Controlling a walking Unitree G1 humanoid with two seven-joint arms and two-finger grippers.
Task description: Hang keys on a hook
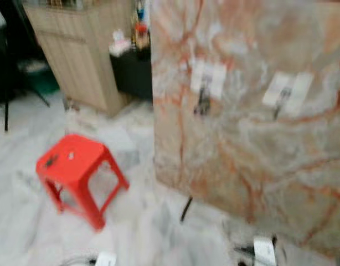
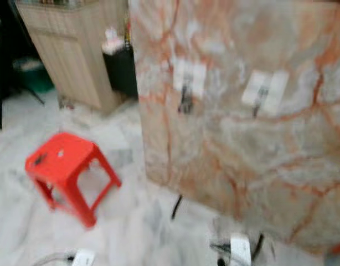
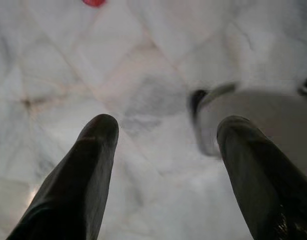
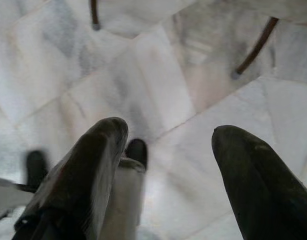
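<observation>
Both head views are smeared by motion blur, so that edges are nowhere sharp. The red plastic stool (image 1: 78, 174) is rendered as a soft shape, and the small dark things on its seat cannot be resolved. The two white hook plates (image 1: 209, 79) on the orange-veined marble panel (image 1: 253, 149) are seen as pale smudges. Even, diffuse daylight is spread over the white marble floor (image 1: 26, 233), with faint shadows. In the wrist views the black fingers (image 3: 83, 175) are fairly sharp.
</observation>
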